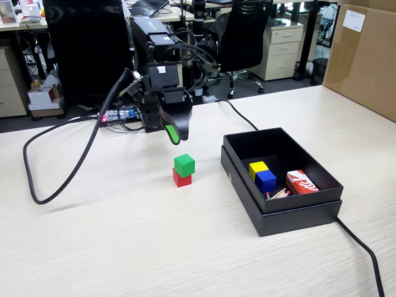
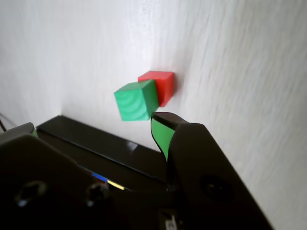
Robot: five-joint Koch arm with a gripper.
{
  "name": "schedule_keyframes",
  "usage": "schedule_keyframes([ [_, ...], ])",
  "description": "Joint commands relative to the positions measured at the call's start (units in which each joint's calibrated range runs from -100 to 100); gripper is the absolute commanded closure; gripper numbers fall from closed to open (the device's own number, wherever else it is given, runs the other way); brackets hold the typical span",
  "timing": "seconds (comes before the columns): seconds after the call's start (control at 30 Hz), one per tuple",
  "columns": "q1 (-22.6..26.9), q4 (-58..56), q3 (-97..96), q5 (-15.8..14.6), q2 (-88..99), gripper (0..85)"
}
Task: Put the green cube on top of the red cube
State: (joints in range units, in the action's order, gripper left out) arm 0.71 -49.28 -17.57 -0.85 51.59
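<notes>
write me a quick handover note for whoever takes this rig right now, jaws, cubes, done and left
Gripper: raised above and behind the stack, holding nothing; its jaws stand apart in the wrist view.
Green cube: sits on top of the red cube, turned slightly out of line with it, on the table.
Black box: to the right in the fixed view, holds a yellow cube, a blue cube and a red-and-white box; not part of the job.
Done: the stacking.
Left: probably just retract the arm without knocking the stack.
</notes>
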Motion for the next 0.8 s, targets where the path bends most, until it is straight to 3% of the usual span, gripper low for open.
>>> schedule_keyframes([
  [0.0, 0.00, -0.52, 0.26, 0.78, 8.94, 37.6],
  [0.57, -0.68, 0.26, -28.21, 1.07, 46.69, 36.3],
  [0.77, -1.03, 7.94, -42.72, 0.98, 48.41, 35.8],
])
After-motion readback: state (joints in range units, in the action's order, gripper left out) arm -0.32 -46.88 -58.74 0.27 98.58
